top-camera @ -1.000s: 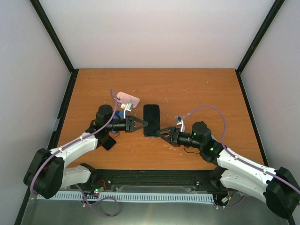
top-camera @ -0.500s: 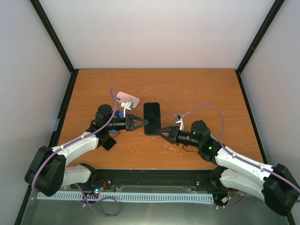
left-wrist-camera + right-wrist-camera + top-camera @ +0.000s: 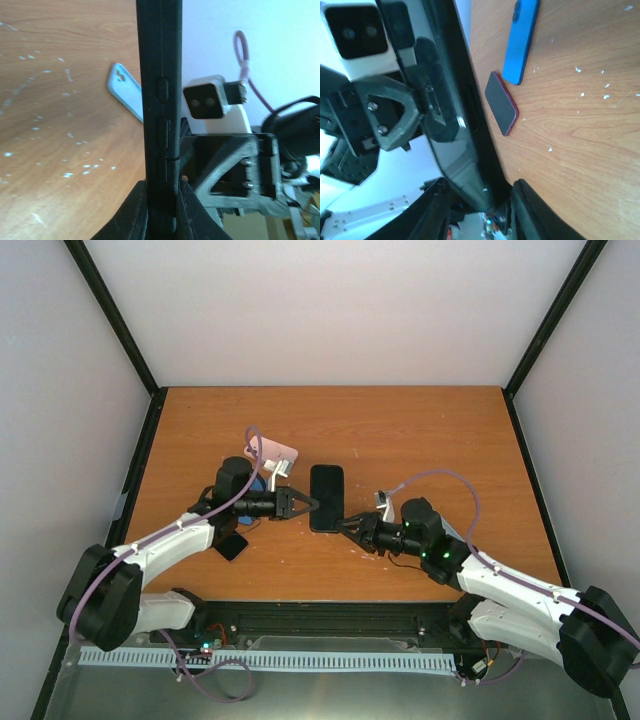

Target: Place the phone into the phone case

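A black phone (image 3: 326,495) with a dark rim around its glossy face is held off the table at the centre, gripped from the left side. My left gripper (image 3: 312,503) is shut on its left long edge. In the left wrist view the phone (image 3: 159,100) stands edge-on with its side buttons showing, clamped between the fingers (image 3: 136,210) of that gripper (image 3: 160,187). My right gripper (image 3: 348,528) is open around the phone's near right corner. In the right wrist view the phone (image 3: 455,125) sits between the jaws of that gripper (image 3: 480,192). I cannot tell whether the rim is a case.
A pink case (image 3: 277,451) lies behind the left gripper, and a blue phone-shaped item (image 3: 258,486) lies under its wrist. A dark phone with a red rim (image 3: 232,546) lies near the left arm. The left wrist view shows a light blue case (image 3: 125,91) flat on the table.
The left arm has pushed forward and right, carrying the black phone slightly right. The right gripper has closed in on the phone's near right corner.
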Available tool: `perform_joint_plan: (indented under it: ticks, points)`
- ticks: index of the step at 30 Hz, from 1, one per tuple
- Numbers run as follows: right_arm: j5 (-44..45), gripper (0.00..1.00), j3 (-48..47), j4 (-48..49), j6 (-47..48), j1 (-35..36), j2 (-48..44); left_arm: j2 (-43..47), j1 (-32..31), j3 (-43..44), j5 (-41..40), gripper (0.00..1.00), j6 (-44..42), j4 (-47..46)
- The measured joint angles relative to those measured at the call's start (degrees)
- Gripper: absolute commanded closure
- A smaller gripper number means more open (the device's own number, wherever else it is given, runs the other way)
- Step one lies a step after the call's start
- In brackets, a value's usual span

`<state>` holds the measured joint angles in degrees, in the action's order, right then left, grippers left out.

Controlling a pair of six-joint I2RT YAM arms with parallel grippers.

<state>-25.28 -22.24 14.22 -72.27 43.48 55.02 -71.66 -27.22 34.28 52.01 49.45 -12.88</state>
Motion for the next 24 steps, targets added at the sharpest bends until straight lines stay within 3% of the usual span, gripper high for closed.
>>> perform_joint_plan:
  ticks: [5, 11, 17, 24]
  points:
    - [2.93, 0.24, 0.0, -5.09, 1.66, -0.09, -3.1, -3.72, 0.31, 0.09, -3.41, 1.0, -2.73, 0.85]
    - [9.46, 0.01, 0.04, -14.97, 5.68, -0.11, -13.35, -14.29, 0.44, 4.55, -4.33, 1.0, -3.61, 1.44]
    - [15.3, 0.0, -0.46, -25.03, 9.09, -0.11, -20.35, -29.53, 0.44, 18.6, -2.91, 1.0, -4.59, 1.53]
    - [19.96, 0.0, -4.76, -34.56, 12.92, -0.11, -22.21, -43.63, 0.44, 33.03, -1.92, 0.99, -5.44, 3.32]
